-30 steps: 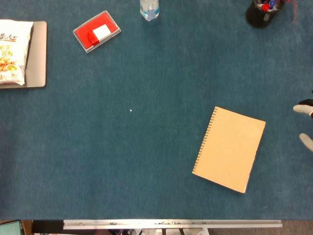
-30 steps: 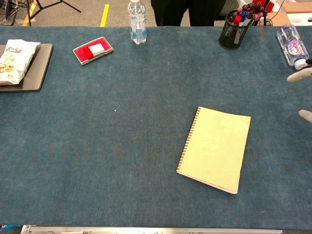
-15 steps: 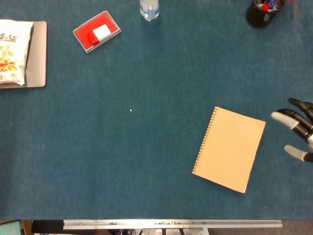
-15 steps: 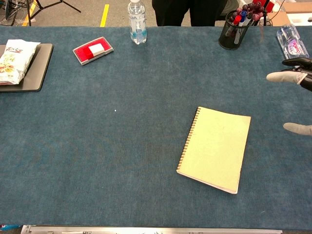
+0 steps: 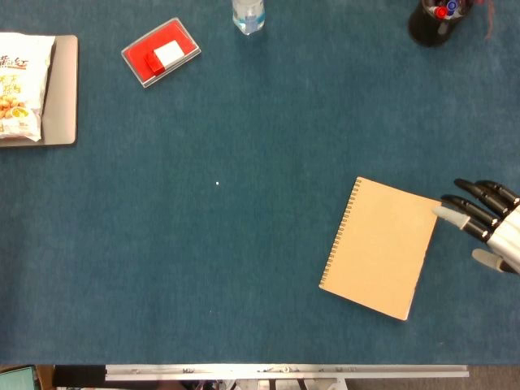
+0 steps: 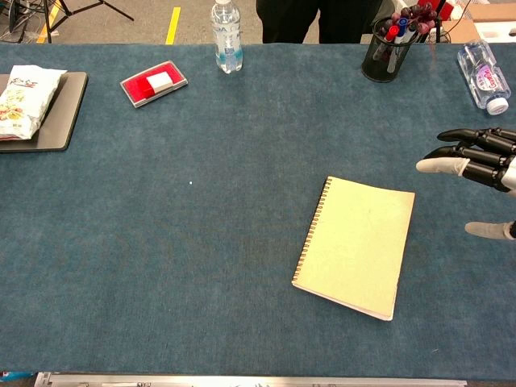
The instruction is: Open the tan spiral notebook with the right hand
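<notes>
The tan spiral notebook (image 5: 381, 247) lies closed on the blue table, its wire binding along the left edge; the chest view shows it as well (image 6: 355, 245). My right hand (image 5: 485, 223) comes in from the right edge with its fingers spread and nothing in them. In the head view its fingertips (image 5: 445, 213) are just beside the notebook's upper right corner. In the chest view the right hand (image 6: 477, 167) hangs to the right of the cover, apart from it. My left hand shows in neither view.
A black pen cup (image 6: 388, 48) and a lying plastic bottle (image 6: 482, 74) are at the back right. An upright water bottle (image 6: 226, 28), a red box (image 6: 154, 83) and a snack bag on a grey tray (image 6: 64, 113) sit toward the back left.
My right hand has moved leftward into view from the right edge, its fingertips coming up to the notebook's upper right corner. The notebook has not moved.
</notes>
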Controlling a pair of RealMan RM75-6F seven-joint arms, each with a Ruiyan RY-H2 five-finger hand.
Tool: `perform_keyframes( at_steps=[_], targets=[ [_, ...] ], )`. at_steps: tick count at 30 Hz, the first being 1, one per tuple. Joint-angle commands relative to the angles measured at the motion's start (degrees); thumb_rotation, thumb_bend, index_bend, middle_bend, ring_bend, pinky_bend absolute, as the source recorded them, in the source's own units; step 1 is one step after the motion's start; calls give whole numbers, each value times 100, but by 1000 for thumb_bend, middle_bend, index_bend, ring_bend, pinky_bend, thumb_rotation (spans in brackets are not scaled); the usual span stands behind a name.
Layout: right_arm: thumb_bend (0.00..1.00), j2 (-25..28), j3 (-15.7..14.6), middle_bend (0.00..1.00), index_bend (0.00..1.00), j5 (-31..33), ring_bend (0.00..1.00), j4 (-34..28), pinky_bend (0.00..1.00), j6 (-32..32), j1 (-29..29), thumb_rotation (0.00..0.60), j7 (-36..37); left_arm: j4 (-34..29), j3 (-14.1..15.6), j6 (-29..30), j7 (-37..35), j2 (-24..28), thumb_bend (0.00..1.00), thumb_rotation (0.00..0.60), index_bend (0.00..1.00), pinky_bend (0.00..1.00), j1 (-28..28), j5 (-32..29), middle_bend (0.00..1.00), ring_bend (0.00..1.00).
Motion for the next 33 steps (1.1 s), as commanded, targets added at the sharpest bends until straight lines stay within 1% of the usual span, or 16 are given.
perform_keyframes(
  at_steps=[1, 3, 6, 14, 23, 33],
  targets=[
    [0, -65, -56, 218, 203, 30, 134, 99, 259, -80, 40, 600, 8, -2, -3, 1, -7, 4, 189, 600, 440, 419, 3, -5, 367, 210],
    [0, -130, -76, 182, 185, 38, 134, 184, 259, -94, 59, 600, 44, -4, -4, -4, -15, 8, 189, 600, 440, 419, 4, -9, 367, 210],
    [0, -265, -113, 157, 180, 42, 134, 363, 259, -122, 87, 600, 76, -4, -6, -3, -22, 11, 189, 600, 440, 419, 6, -9, 367, 210],
    [0, -608, -266, 154, 180, 61, 134, 744, 259, -366, 203, 600, 179, -14, -9, 3, -62, 29, 189, 600, 440, 419, 18, -15, 367, 209],
    [0, -949, -439, 154, 180, 141, 134, 1040, 259, -598, 270, 600, 351, -54, -20, 20, -113, 85, 189, 600, 440, 419, 49, -49, 368, 210],
    [0, -1297, -519, 154, 180, 220, 134, 1312, 259, -717, 361, 600, 442, -49, -33, 32, -163, 106, 190, 600, 440, 419, 61, -56, 368, 210]
  ],
)
